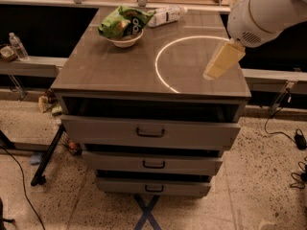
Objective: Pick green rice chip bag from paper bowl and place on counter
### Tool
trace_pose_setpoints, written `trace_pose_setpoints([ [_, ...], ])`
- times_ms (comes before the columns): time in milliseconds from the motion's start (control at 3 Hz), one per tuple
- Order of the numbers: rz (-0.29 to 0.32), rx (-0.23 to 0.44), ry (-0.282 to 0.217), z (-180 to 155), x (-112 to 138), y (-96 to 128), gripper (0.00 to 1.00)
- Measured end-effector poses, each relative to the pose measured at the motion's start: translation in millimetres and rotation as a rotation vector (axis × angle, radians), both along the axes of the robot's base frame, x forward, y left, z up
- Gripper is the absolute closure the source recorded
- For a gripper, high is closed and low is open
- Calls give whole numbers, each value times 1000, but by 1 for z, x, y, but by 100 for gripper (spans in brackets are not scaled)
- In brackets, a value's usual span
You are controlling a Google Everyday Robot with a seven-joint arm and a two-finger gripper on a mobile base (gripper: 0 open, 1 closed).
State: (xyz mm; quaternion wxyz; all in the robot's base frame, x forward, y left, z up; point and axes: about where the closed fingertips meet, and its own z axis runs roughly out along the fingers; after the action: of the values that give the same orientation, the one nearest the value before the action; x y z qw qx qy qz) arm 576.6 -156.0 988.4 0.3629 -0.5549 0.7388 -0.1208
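The hand hung at the end of the white arm, tilted down and to the left, with its tip over the right part of the surface and inside the thin white circle marked there. Whether the hand was wide or narrow could not be told; nothing was seen in its grip.

The green rice chip bag lay well apart from the hand, far to its left and further back on the surface. The bag sat in the paper bowl, crumpled, overhanging the rim on the left side. The bowl stood upright outside the white circle, to the left of it.

A clear plastic bottle with a white label lay on its side just behind and to the right of the bag — between the bag and the hand in width, but further back than both.

Below the hand and to its left, the three drawers of the grey cabinet stood partly pulled out — each lower one less so than the one above.
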Motion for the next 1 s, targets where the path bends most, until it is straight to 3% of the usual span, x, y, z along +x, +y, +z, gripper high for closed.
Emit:
trace_pose_setpoints([
  [333,59,48,-20,-1,13,31,0],
  [667,164,102,-22,-5,42,71,0],
  [1000,227,143,-19,-8,79,104,0],
])
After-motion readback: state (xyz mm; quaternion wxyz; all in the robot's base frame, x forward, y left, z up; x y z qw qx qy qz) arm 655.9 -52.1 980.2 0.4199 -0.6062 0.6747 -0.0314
